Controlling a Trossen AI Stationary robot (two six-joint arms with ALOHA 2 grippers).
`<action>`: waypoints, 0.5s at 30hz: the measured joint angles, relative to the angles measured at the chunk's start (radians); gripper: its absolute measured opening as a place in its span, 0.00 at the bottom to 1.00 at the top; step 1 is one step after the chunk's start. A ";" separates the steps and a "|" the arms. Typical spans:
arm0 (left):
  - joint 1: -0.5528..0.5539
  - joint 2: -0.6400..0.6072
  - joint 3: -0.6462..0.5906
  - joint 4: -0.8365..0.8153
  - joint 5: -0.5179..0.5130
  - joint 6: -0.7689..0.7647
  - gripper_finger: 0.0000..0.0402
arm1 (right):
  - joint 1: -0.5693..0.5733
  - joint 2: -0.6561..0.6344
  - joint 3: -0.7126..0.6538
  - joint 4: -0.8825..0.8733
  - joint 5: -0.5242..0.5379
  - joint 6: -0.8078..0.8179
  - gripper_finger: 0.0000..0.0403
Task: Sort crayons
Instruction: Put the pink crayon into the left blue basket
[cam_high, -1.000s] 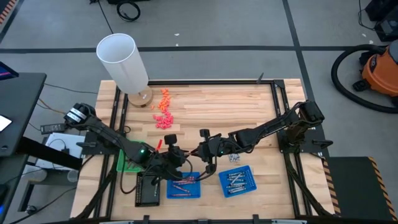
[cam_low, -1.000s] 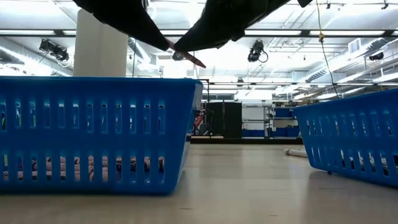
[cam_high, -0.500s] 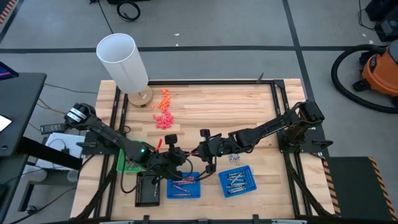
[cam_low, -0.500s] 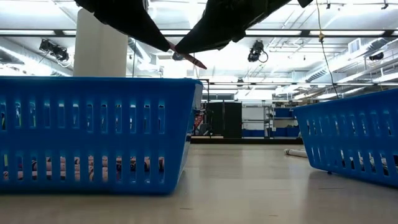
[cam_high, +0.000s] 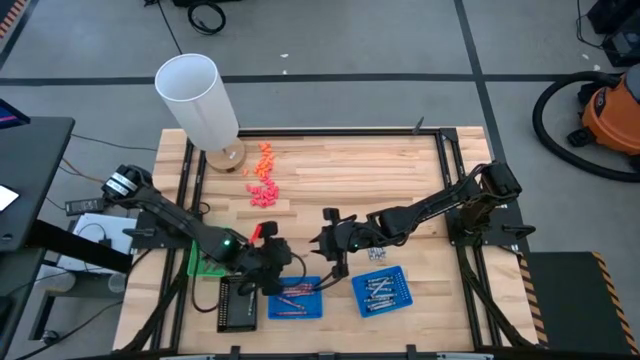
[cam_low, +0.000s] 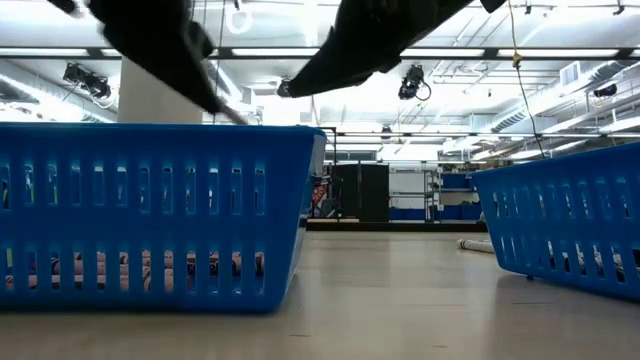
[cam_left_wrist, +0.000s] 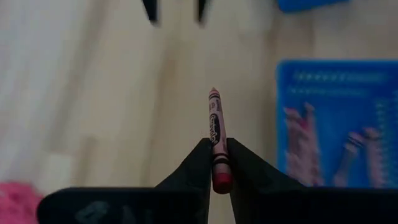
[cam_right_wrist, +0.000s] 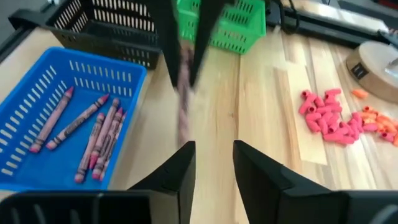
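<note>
A maroon crayon (cam_left_wrist: 215, 127) sticks out past the tips of my left gripper (cam_left_wrist: 214, 149), which is shut on it above the table between the green tray (cam_high: 205, 262) and the left blue tray (cam_high: 296, 298). That tray holds several maroon crayons (cam_right_wrist: 93, 134). The right blue tray (cam_high: 381, 290) holds grey crayons. My right gripper (cam_right_wrist: 213, 152) stands open a little to the right of the held crayon (cam_right_wrist: 183, 93), with nothing between its fingers. In the high view my left gripper (cam_high: 272, 250) and my right gripper (cam_high: 322, 243) face each other. My left gripper pinches the crayon near its blunt end (cam_left_wrist: 219, 167) between its two fingers. The crayon lies along the fingers, its pointed end (cam_left_wrist: 213, 93) sticking out ahead of them. The fingers slant down toward the table, and the crayon is lifted clear of it.
A black tray (cam_high: 238, 303) sits left of the left blue tray. A pile of pink and orange pieces (cam_high: 263, 185) lies toward the far left, next to a tall white cylinder (cam_high: 197, 100). In the low view both blue trays (cam_low: 150, 210) (cam_low: 570, 220) stand in front.
The two grippers stood tip to tip at the crayon. My left gripper has since swung toward the table's left edge and tipped lower, carrying the crayon with it. The crayon is now clear of my right gripper, which has stayed where it was.
</note>
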 joint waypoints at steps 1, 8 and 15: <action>-0.003 -0.010 0.002 -0.023 0.033 -0.031 0.10 | -0.004 0.000 0.000 -0.011 0.000 0.003 0.29; -0.085 -0.055 0.087 -0.278 0.122 -0.302 0.10 | -0.047 0.000 0.000 -0.035 0.011 -0.020 0.31; -0.228 -0.055 0.178 -0.436 0.134 -0.591 0.10 | -0.079 0.000 0.000 -0.064 -0.045 -0.043 0.35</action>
